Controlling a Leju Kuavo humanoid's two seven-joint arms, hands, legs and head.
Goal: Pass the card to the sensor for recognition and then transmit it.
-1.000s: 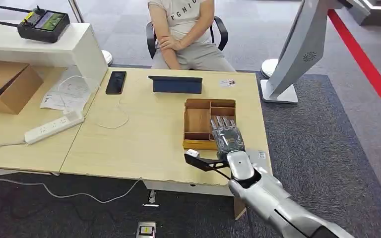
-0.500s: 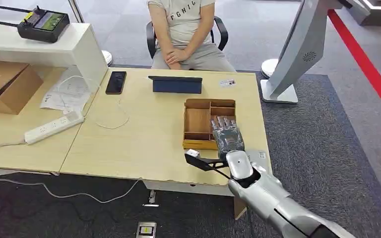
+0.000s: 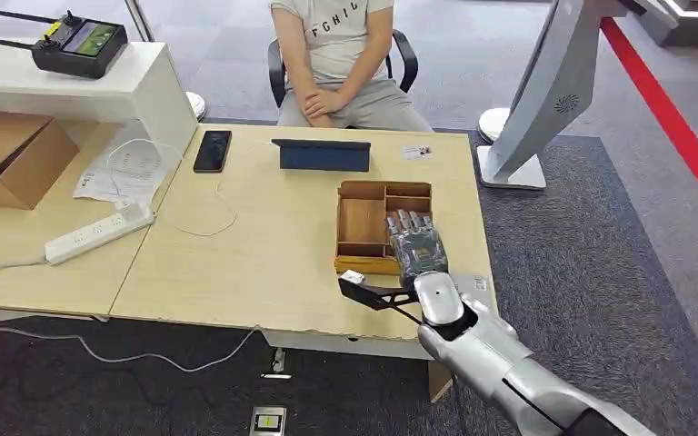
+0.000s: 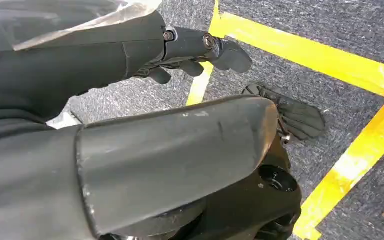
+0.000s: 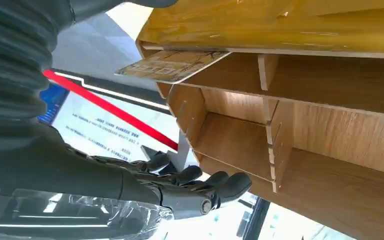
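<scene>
My right hand (image 3: 415, 243) hovers over the near right part of the wooden tray (image 3: 362, 218), fingers stretched out and apart, holding nothing. In the right wrist view its dark fingers (image 5: 200, 186) reach along the tray's compartments (image 5: 300, 125). A pale card (image 5: 172, 65) lies flat by the tray's corner, apart from the fingers; in the head view it shows on the table beside my wrist (image 3: 475, 283). A dark flat sensor unit (image 3: 324, 154) stands at the table's far side. My left hand (image 4: 195, 47) hangs over the carpet, holding nothing.
A person (image 3: 336, 54) sits behind the table with hands clasped. Another small card (image 3: 416, 152) lies near the far edge. A phone (image 3: 212, 150), a cable, a power strip (image 3: 98, 232) and a cardboard box (image 3: 4, 154) lie to the left. A grey stand (image 3: 545, 100) rises at the right.
My right hand has crept slightly farther over the tray. The person lowered an arm and clasped both hands in the lap.
</scene>
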